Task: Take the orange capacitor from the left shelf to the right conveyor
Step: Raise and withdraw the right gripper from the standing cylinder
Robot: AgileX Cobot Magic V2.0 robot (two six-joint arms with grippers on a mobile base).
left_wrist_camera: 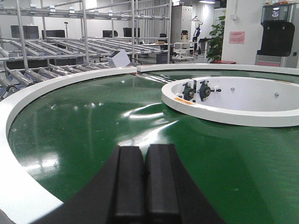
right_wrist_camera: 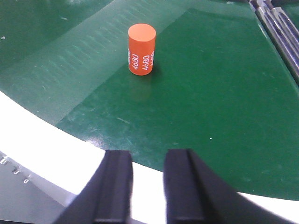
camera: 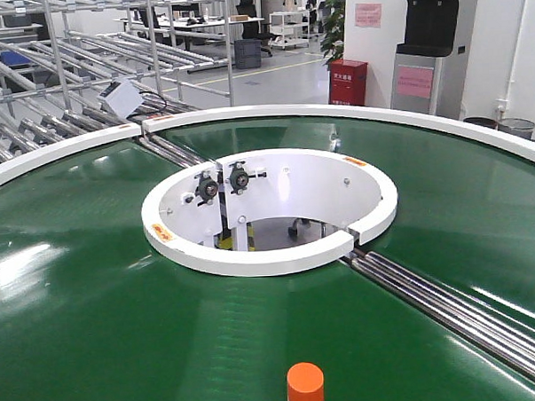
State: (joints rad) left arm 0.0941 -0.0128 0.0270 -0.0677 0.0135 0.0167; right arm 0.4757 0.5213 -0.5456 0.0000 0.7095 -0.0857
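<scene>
Orange capacitor (right_wrist_camera: 141, 50) stands upright on the green conveyor belt (right_wrist_camera: 219, 107), near its white outer rim (right_wrist_camera: 51, 149), free of both claws. My right claw (right_wrist_camera: 147, 186) hangs over that rim, well apart from the capacitor, pads parted and holding nothing. My left claw (left_wrist_camera: 144, 179) sits clenched and empty above the belt. Farther in lies the white inner ring (camera: 252, 259). I judge the placing done; next I'd pull the right arm clear.
</scene>
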